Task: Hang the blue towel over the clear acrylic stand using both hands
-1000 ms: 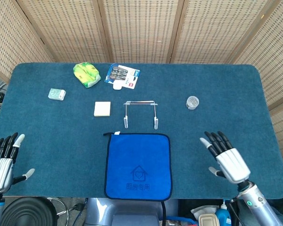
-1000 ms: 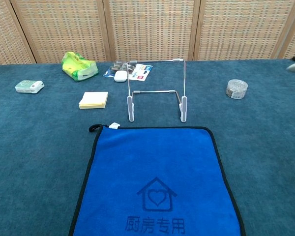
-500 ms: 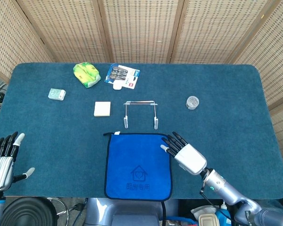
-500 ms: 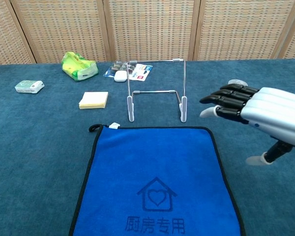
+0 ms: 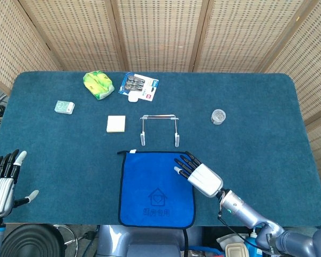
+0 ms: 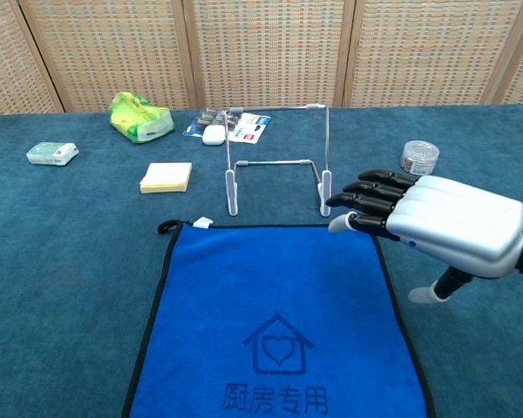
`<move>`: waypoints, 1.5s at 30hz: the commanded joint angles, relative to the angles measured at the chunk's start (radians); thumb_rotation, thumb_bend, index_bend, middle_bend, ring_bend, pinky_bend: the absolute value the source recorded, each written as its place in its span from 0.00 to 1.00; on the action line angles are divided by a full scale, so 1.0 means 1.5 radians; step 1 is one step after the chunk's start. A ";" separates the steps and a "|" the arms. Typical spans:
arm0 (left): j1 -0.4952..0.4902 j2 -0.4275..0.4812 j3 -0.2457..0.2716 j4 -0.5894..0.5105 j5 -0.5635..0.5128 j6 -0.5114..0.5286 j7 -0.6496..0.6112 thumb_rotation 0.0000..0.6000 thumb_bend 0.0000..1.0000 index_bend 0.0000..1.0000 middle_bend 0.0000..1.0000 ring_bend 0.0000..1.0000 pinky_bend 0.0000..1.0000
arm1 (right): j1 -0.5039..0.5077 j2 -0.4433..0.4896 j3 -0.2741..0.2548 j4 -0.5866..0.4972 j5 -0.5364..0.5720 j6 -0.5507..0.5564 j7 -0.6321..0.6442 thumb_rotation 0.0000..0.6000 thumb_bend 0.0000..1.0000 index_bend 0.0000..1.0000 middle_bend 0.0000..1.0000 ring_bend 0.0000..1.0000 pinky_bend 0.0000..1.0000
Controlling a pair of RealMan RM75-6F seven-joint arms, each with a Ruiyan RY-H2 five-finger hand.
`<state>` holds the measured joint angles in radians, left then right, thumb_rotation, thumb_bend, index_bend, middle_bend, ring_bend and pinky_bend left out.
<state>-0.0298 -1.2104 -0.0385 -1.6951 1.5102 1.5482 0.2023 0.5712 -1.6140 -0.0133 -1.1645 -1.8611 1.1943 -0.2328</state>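
A blue towel (image 5: 152, 184) (image 6: 270, 322) with a dark hem and a house print lies flat at the table's near edge. Just beyond its far edge stands the clear acrylic stand (image 5: 159, 128) (image 6: 277, 165), upright and bare. My right hand (image 5: 198, 174) (image 6: 431, 222) hovers over the towel's far right corner, fingers stretched out and apart, holding nothing. My left hand (image 5: 2, 179) stays at the near left table edge, fingers spread, well away from the towel; the chest view does not show it.
To the left of the stand and behind it lie a yellow sticky-note pad (image 5: 116, 123), a green packet (image 5: 98, 84), a blister pack (image 5: 139, 87) and a small white box (image 5: 64, 107). A small round jar (image 5: 218, 116) sits to the stand's right.
My right hand has swept left from the table's near right side to the towel's far right corner. The left hand, towel and stand have stayed put.
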 commanded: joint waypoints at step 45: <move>0.001 0.008 0.002 -0.002 0.004 0.006 -0.020 1.00 0.00 0.00 0.00 0.00 0.00 | 0.028 -0.056 -0.036 0.053 0.023 -0.019 -0.030 1.00 0.00 0.16 0.08 0.00 0.00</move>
<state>-0.0281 -1.1981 -0.0354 -1.6983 1.5170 1.5568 0.1720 0.6124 -1.6968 -0.0670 -1.0862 -1.8277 1.1661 -0.2772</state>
